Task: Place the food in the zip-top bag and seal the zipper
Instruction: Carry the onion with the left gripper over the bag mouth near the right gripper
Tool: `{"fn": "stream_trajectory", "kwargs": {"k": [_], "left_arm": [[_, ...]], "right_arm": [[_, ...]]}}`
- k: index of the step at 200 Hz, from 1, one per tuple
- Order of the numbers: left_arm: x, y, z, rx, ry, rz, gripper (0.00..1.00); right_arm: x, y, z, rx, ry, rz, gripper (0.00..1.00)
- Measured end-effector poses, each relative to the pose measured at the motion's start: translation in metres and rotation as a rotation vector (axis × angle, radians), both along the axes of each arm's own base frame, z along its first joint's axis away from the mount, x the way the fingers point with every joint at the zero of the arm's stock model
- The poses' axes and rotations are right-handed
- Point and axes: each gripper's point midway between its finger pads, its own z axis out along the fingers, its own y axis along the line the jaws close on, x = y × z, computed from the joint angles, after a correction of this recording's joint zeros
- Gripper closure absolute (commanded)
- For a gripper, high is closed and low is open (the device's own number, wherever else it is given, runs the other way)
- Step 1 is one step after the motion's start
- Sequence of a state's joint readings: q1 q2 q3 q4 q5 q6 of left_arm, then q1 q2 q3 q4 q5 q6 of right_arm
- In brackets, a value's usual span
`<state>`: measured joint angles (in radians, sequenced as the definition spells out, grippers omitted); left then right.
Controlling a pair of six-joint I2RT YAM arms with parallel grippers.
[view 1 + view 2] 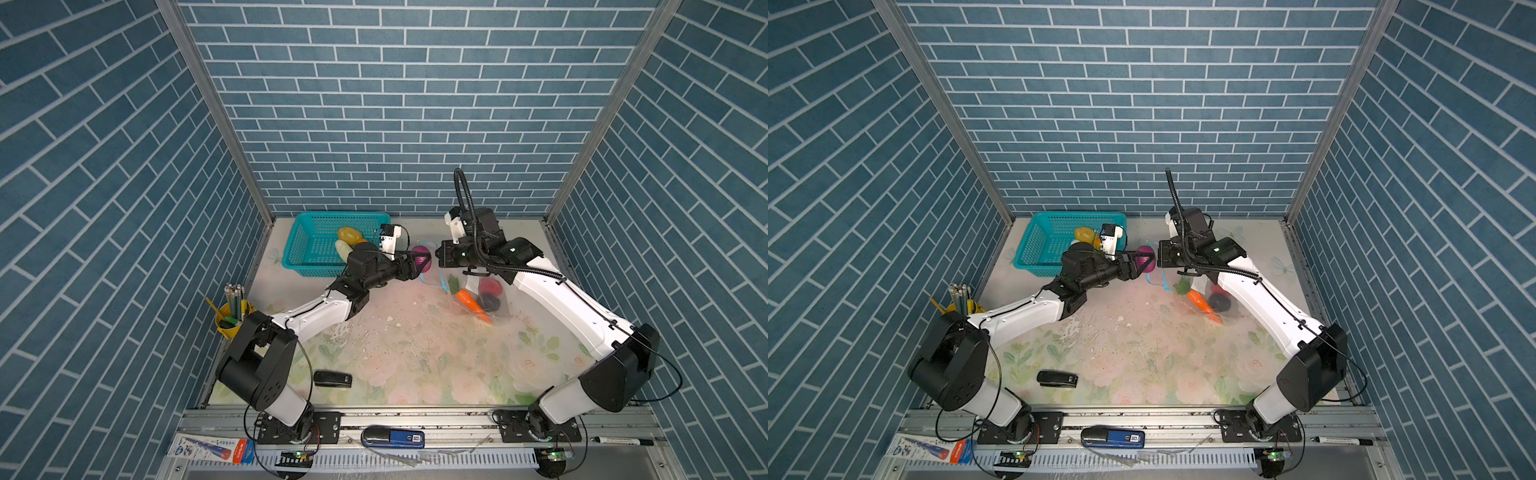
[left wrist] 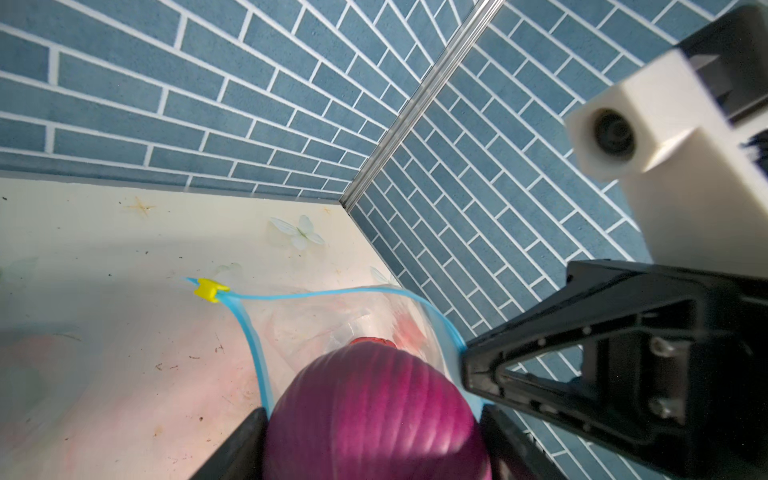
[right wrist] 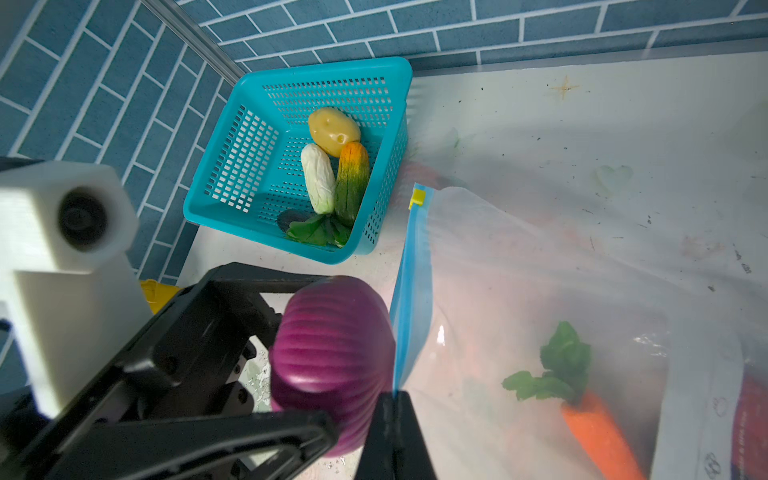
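At centre of both top views, left jaws, wide apart, clamp the purple onion [image 1: 423,255]; right jaws, closed, pinch the zipper [image 3: 411,270]. Its narrow opening may deflect the onion.

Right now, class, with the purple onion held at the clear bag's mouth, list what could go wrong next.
1. The glossy ribbed purple toy onion in the left claw looks nearly as wide as the mouth of the clear crinkly zip-top bag; it may catch the light blue zipper strip and drop outside.
2. The right claw pinches that strip at one spot only; a slip would likely let the mouth sag shut.
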<state>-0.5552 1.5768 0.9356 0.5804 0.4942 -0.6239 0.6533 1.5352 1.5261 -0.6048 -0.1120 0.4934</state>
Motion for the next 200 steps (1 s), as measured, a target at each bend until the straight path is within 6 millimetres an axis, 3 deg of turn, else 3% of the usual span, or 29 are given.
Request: {"fn": "stream_trajectory", "kwargs": {"k": [32,146,200], "left_arm": [[0.0,-0.003,-0.009,0.004,0.022,-0.003,0.56],[-0.006,-0.011,-0.01,0.02,0.005,-0.015,0.54],[-0.009,-0.012,-0.025,0.087,0.009,-0.015,0.54]], "right_arm": [[0.0,0.0,0.0,0.001,0.001,0.002,1.0],[-0.001,0.001,0.0,0.005,0.003,0.006,1.0],[0.0,0.002,0.001,0.007,-0.001,0.006,1.0]]}}
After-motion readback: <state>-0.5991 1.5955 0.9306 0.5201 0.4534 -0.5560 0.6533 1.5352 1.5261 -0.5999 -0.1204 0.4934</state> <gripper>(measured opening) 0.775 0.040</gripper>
